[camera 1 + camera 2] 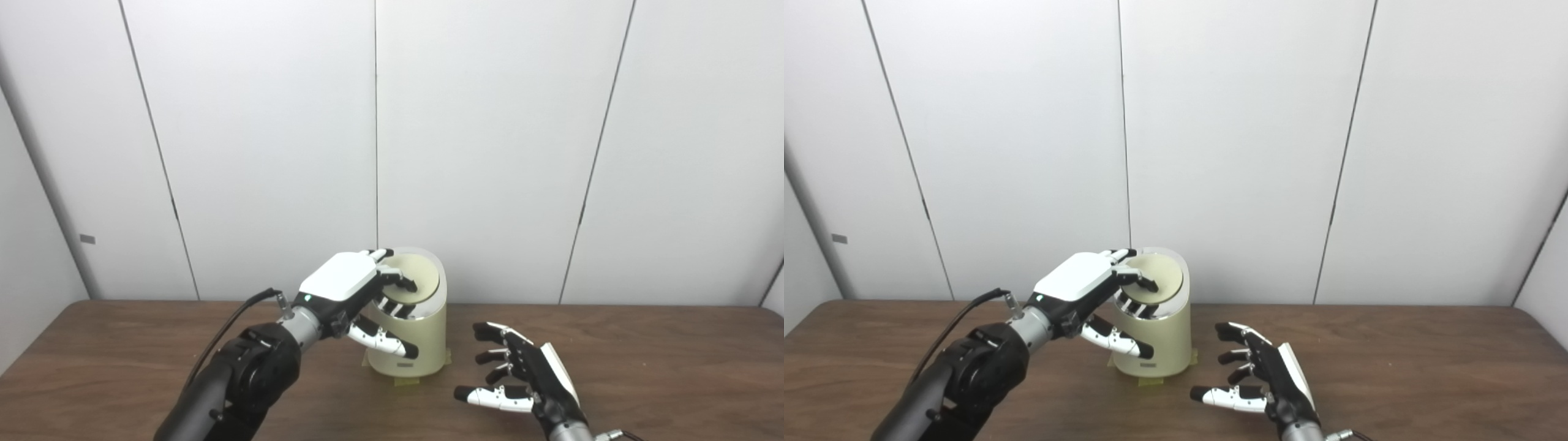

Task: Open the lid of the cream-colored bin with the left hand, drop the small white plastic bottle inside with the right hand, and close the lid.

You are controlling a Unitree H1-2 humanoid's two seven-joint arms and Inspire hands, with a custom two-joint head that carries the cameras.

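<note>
The cream-colored bin (411,343) stands on the table at the middle, its round lid (416,278) tilted toward me. My left hand (352,294) is at the lid's near-left edge, fingers curled on it, some over the lid and some dark shapes under its rim. Its thumb (383,341) sticks out in front of the bin wall. My right hand (520,373) hovers low over the table to the right of the bin, palm toward the bin, fingers spread, holding nothing. No small white bottle is in view.
The brown table (643,367) runs to the white panel wall behind. Tape patches (405,381) lie under the bin's base. A black cable (233,318) loops off my left forearm.
</note>
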